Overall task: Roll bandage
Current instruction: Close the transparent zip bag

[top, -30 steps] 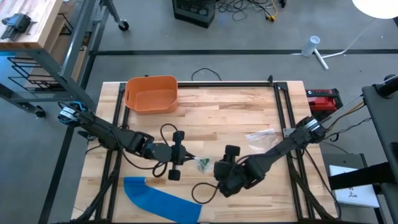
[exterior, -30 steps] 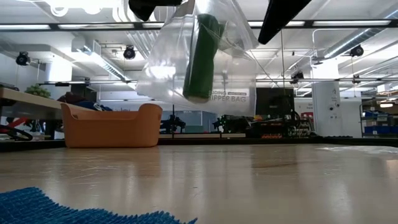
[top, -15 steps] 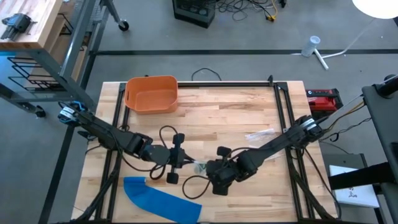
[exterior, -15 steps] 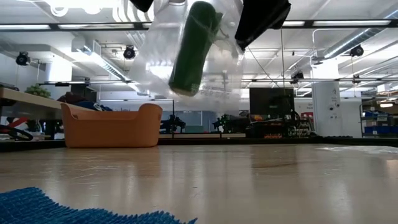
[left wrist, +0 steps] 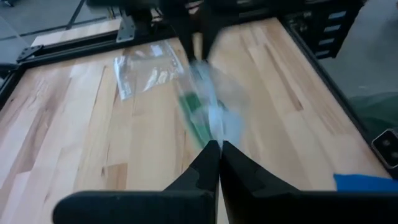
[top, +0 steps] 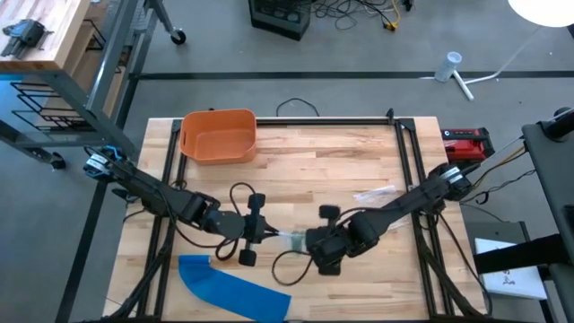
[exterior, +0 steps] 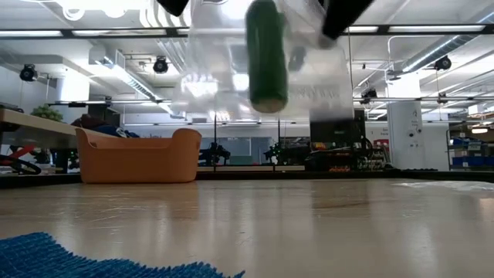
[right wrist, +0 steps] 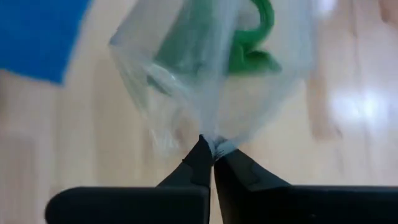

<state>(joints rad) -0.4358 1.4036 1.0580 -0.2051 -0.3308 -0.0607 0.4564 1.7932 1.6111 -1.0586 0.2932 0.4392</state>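
A clear plastic zipper bag (exterior: 262, 69) with a green rolled bandage (exterior: 266, 54) inside hangs well above the table, near its middle front. In the high view the bag (top: 289, 239) spans between my two grippers. My left gripper (top: 265, 235) is shut on it from the table's left, my right gripper (top: 306, 243) from the right. The left wrist view shows the bag (left wrist: 208, 112) and the bandage (left wrist: 194, 115) just beyond my shut left gripper (left wrist: 219, 149). In the right wrist view my right gripper (right wrist: 213, 152) is shut below the bag (right wrist: 211, 74) and bandage (right wrist: 189, 43). My left gripper pinches an edge of the clear bag (left wrist: 215, 132) between its two fingers, coming from the table's left and slanting down. The bag is lifted clear of the table. My right gripper pinches a gathered edge of the bag (right wrist: 216, 142) between its fingertips, pointing steeply down from the table's right. The bag and the bandage inside stay clear of the table.
An orange bin (top: 218, 135) stands at the far left. A blue cloth (top: 233, 287) lies at the near left edge. A second, flat clear bag (top: 375, 196) lies right of the middle. A red tool (top: 466, 144) sits beyond the right rail. Bare wood lies between them.
My right gripper has closed on the bag's edge. The bag has swung and shifted: the green bandage, tilted before, now hangs nearly upright and farther to the right in the low view.
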